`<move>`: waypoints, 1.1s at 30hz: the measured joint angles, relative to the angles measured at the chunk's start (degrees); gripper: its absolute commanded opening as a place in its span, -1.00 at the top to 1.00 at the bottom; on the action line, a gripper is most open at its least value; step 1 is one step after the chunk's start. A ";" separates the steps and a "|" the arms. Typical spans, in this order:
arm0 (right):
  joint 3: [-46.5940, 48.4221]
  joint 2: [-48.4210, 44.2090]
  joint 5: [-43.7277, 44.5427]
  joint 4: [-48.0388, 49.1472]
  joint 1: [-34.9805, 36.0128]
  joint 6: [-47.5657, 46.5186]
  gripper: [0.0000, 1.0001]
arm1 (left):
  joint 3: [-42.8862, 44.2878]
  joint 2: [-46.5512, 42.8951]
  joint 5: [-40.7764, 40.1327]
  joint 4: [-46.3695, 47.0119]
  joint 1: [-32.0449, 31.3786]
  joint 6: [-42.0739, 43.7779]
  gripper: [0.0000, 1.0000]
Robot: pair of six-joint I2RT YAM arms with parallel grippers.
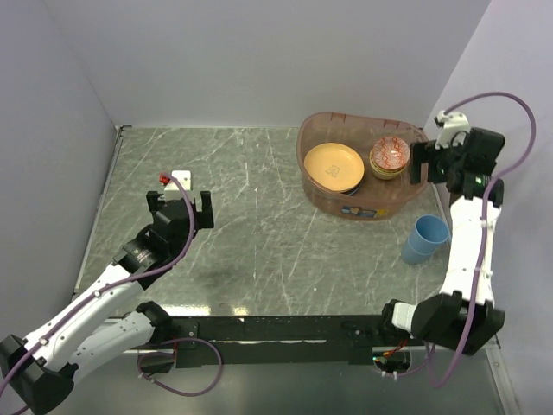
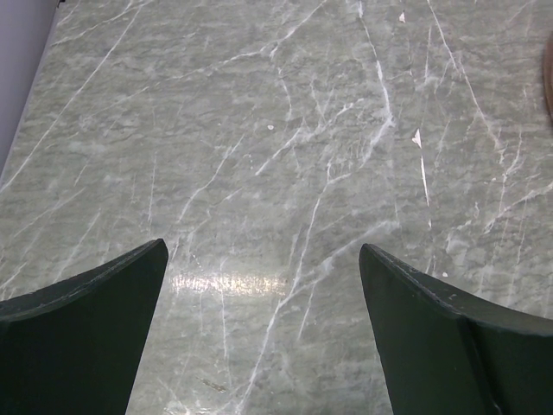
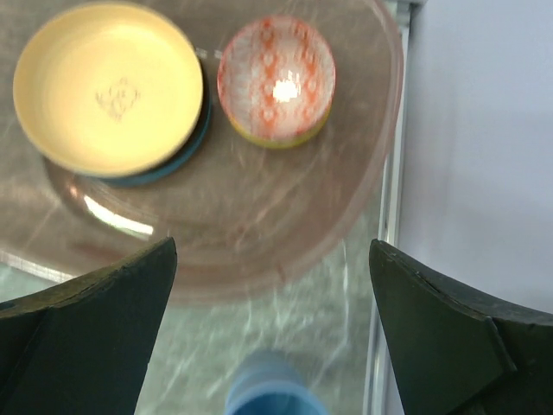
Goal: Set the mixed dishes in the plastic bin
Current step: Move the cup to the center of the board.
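Note:
The plastic bin (image 1: 321, 197) stands at the back right. In it lie the yellow-orange plate (image 1: 333, 166) and the red-patterned bowl (image 1: 390, 156). In the right wrist view the plate (image 3: 108, 86) rests on something with a dark blue edge, and the bowl (image 3: 276, 78) shows a yellowish rim beneath it. The white plate and the cream bowl are not plainly visible. The light blue cup (image 1: 426, 238) stands on the table in front of the bin's right end, also blurred in the right wrist view (image 3: 272, 393). My right gripper (image 1: 429, 162) is open and empty above the bin's right rim. My left gripper (image 1: 180, 210) is open and empty over the left of the table.
The small white piece with a red tab (image 1: 177, 179) is part of my left gripper. The grey wall stands close on the right (image 3: 484, 130), past the table's metal edge strip (image 3: 389, 259). The bin's edge (image 2: 549, 86) shows at the far right of the left wrist view.

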 measured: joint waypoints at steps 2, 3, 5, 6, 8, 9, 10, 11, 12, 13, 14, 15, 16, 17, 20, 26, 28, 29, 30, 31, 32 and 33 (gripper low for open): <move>-2.23 -3.61 -1.14 -2.78 -2.01 -1.01 -1.00 | 0.00 -0.13 0.37 0.00 0.00 0.00 -0.99; -2.84 -5.09 -1.49 -3.89 -2.71 -1.36 -1.00 | 0.00 -0.17 0.44 0.00 0.00 0.00 -0.99; -4.15 -8.26 -2.19 -6.21 -4.52 -2.49 -1.00 | 0.00 -0.17 0.48 0.00 0.00 0.00 -0.99; -4.66 -9.79 -2.56 -7.37 -5.31 -2.99 -1.00 | 0.00 -0.20 0.52 0.00 0.00 -0.02 -0.99; -5.31 -12.11 -3.13 -9.44 -6.58 -4.02 -1.00 | 0.00 -0.37 0.66 -0.07 0.00 -0.02 -0.99; -5.40 -12.81 -3.30 -10.36 -7.10 -4.39 -1.00 | 0.00 -0.57 0.68 -0.13 0.00 -0.02 -0.99; -5.44 -13.40 -3.61 -11.32 -7.80 -4.92 -1.00 | 0.00 -0.85 0.74 -0.13 0.00 -0.04 -0.99; -5.44 -13.94 -4.11 -12.44 -8.68 -5.55 -1.00 | 0.00 -1.14 0.85 -0.13 0.00 -0.04 -0.99; -5.44 -14.23 -4.44 -13.35 -9.73 -6.12 -1.00 | 0.00 -1.38 0.87 -0.13 0.00 -0.07 -0.99; -5.44 -14.38 -4.63 -14.23 -10.73 -6.67 -1.00 | 0.00 -1.57 0.90 -0.13 0.00 -0.04 -0.99; -5.44 -14.43 -4.83 -15.08 -11.65 -7.19 -1.00 | 0.00 -1.70 0.92 -0.13 0.00 -0.11 -0.99; -5.44 -14.40 -5.09 -16.04 -12.72 -7.89 -1.00 | 0.00 -1.75 0.92 -0.13 0.00 -0.13 -0.99; -5.44 -14.36 -5.29 -16.81 -13.60 -8.37 -1.00 | 0.00 -1.77 0.98 -0.15 0.00 -0.15 -0.99; -5.44 -14.25 -5.81 -17.97 -14.84 -9.20 -1.00 | 0.00 -1.79 1.05 -0.17 0.00 -0.15 -0.99; -5.44 -13.75 -6.67 -20.90 -17.84 -11.32 -1.00 | 0.00 -1.97 1.14 -0.20 0.00 -0.17 -0.99; -7.17 -12.48 -7.74 -25.97 -22.49 -16.31 -1.00 | 0.00 -2.25 1.53 -0.20 0.00 -0.17 -0.99; -8.39 -12.33 -7.74 -27.30 -23.43 -17.51 -1.00 | 0.00 -2.27 1.66 -0.20 0.00 -0.17 -0.99; -8.74 -12.17 -7.76 -27.82 -23.78 -17.97 -0.99 | 0.00 -2.27 1.75 -0.20 0.00 -0.17 -0.99; -9.03 -11.98 -7.78 -28.24 -24.09 -18.45 -1.00 | 0.00 -2.27 1.84 -0.20 0.00 -0.17 -0.99; -9.20 -11.76 -7.78 -28.55 -24.35 -18.78 -1.00 | 0.00 -2.27 1.88 -0.20 0.00 -0.17 -0.99; -9.20 -11.41 -7.76 -28.89 -24.65 -19.10 -1.00 | 0.00 -2.27 1.90 -0.20 0.00 -0.17 -0.99; -9.20 -11.10 -7.78 -29.09 -24.94 -19.41 -0.99 | 0.00 -2.25 1.92 -0.20 0.00 -0.17 -0.99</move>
